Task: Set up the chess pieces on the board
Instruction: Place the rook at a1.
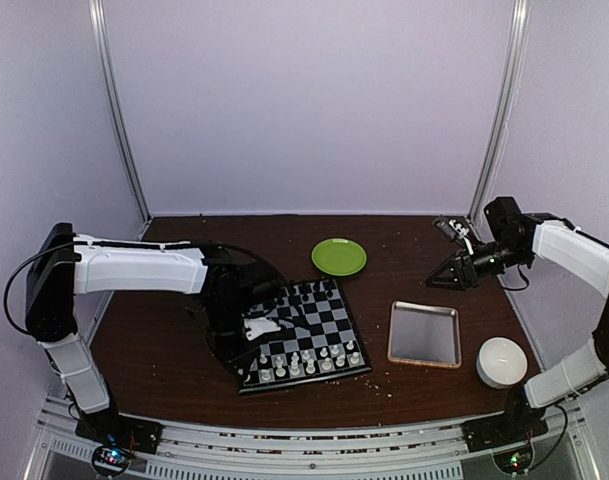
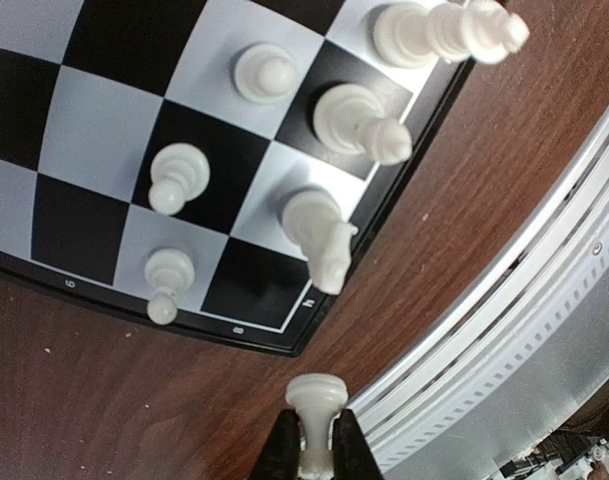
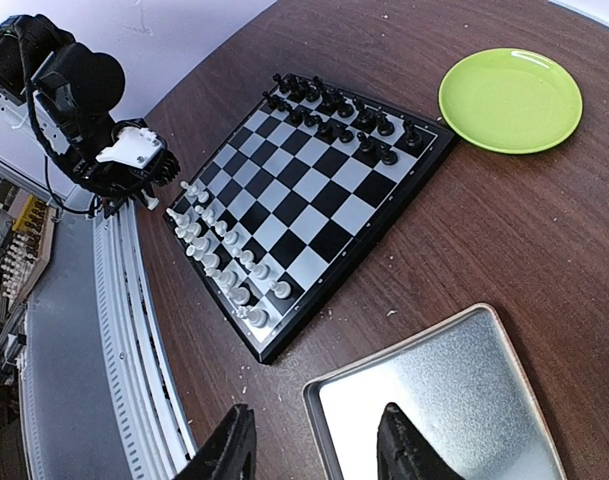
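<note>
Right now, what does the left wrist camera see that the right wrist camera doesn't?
Only left wrist: the white chess piece pinched in the left gripper, up close. Only right wrist: the green plate, silver tray, black pieces, and the open right gripper. Both: the board and white chess pieces standing on it.

The board (image 1: pixel 304 335) is showing black and pale grey checks inside a thin black rim. The chess pieces (image 1: pixel 306 366) along its lower edge are gleaming creamy white; the chessmen (image 1: pixel 314 291) at its upper edge are showing black. The desk (image 1: pixel 174 350) is showing dark reddish-brown wood grain. The plate (image 1: pixel 339 257) at centre is glowing lime green; the tray (image 1: pixel 424 335) at right is shining silver.
</note>
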Action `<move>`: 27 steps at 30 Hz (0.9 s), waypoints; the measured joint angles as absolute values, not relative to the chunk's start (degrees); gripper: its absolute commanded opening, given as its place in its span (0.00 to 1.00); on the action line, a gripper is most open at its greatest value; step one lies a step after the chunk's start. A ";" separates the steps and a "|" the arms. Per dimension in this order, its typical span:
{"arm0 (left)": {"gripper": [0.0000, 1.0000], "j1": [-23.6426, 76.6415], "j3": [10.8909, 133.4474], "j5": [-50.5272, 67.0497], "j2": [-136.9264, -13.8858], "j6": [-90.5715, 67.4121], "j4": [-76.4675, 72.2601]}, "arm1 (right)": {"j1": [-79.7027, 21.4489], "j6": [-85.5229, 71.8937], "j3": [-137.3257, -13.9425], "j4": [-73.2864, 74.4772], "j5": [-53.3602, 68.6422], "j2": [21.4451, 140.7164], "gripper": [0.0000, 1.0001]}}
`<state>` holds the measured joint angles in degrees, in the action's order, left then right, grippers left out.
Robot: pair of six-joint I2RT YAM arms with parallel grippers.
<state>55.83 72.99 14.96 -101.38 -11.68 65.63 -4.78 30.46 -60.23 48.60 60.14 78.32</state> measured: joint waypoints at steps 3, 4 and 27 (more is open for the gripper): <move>0.07 56.29 73.19 13.74 -101.69 -12.64 64.93 | -4.78 30.79 -60.49 48.99 60.18 78.48 0.41; 0.08 56.45 73.19 13.41 -101.80 -13.04 64.66 | -4.78 30.92 -60.51 49.15 60.18 78.48 0.41; 0.10 58.24 72.51 8.69 -103.35 -16.21 61.58 | -4.78 31.83 -60.82 50.81 60.45 79.53 0.40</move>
